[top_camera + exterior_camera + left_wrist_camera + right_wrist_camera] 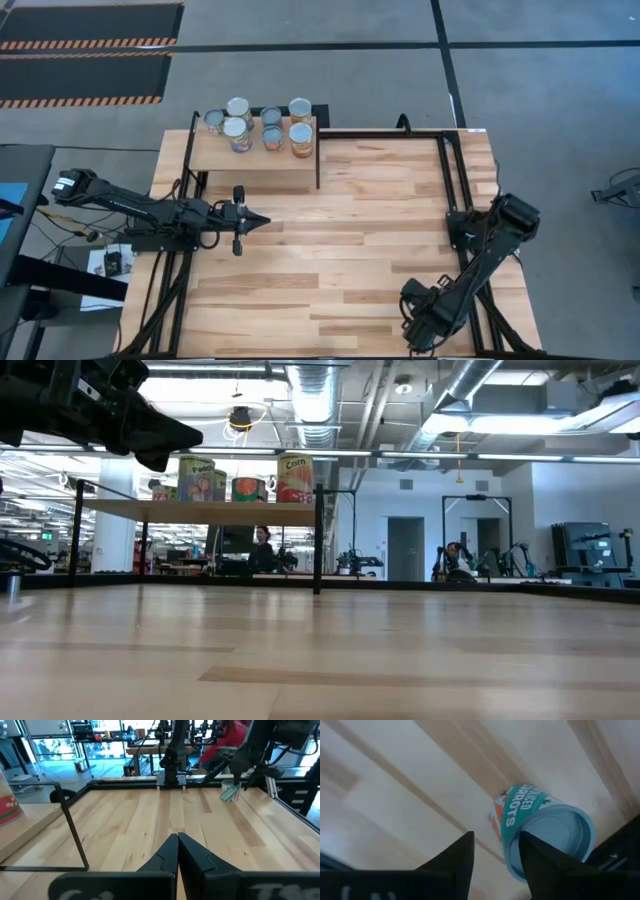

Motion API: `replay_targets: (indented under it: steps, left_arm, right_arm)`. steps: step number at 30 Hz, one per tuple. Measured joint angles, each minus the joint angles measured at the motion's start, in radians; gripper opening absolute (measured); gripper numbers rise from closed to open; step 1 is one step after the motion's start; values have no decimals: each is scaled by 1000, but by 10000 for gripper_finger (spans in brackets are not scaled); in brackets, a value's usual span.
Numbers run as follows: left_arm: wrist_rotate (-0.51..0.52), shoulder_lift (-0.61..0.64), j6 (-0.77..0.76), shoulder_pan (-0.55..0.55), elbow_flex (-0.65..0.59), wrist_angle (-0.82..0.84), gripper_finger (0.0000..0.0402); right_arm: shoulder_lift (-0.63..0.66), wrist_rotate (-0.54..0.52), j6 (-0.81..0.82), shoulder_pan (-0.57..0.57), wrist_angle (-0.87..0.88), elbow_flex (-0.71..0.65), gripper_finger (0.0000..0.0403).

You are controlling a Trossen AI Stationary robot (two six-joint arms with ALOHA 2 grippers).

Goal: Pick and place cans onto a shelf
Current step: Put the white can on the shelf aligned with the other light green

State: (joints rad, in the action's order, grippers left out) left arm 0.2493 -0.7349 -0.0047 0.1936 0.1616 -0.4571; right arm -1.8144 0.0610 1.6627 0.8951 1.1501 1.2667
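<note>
Several cans [270,125] stand upright on the pale wooden shelf [255,165] at the table's far left; they also show in the low view [295,478]. One teal and orange can [540,827] is on the table near its right front corner, tilted in the left wrist view [230,791]. My right gripper [497,852] is open just above it, with the can partly behind one finger [537,857]. In the high view the right arm [420,315] hides this can. My left gripper [262,220] is shut and empty above the table, in front of the shelf. My right gripper comes at the teal can from above, slanting. One finger overlaps the can's round end in the right wrist view. I cannot tell whether it touches the can.
Black metal posts and rails [318,160] frame the shelf and the table's far right part [445,150]. Bare planked tabletop [340,240] lies between the two arms. People and equipment [262,545] show in the room beyond the table.
</note>
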Motion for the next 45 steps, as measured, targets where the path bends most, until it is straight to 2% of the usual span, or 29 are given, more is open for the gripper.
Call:
replay_targets:
  steps: [3,6,11,13,15,19,25,28,34,39,45]
  left_arm:
    - [0,0,-9,0,0,5,0]
    - [0,0,-10,0,0,5,0]
    - [0,0,-7,0,0,4,0]
    - [0,0,-7,0,0,4,0]
    - [0,0,-7,0,0,4,0]
    - [0,0,-7,0,0,3,0]
    - [0,0,-9,0,0,3,0]
    - [0,0,-11,0,0,4,0]
    - [0,0,-15,0,0,8,0]
    - [0,0,-19,0,0,22,0]
    - [0,0,-18,0,0,29,0]
  right_arm:
    - [-30,23,0,-9,0,4,183]
    - [-49,37,-16,-12,5,4,166]
    - [-49,35,-92,-34,21,2,84]
    - [-43,1,-131,-45,23,8,38]
    - [-45,-60,-178,-57,66,33,14]
    - [-47,-140,-289,-108,114,113,23]
    - [-46,-315,-660,-274,35,228,9]
    - [-46,-347,-880,-382,-77,253,10]
    - [-145,-317,-1292,-560,-382,272,15]
    - [-309,-315,-1534,-652,-406,436,14]
    - [-490,-310,-1757,-709,-387,686,16]
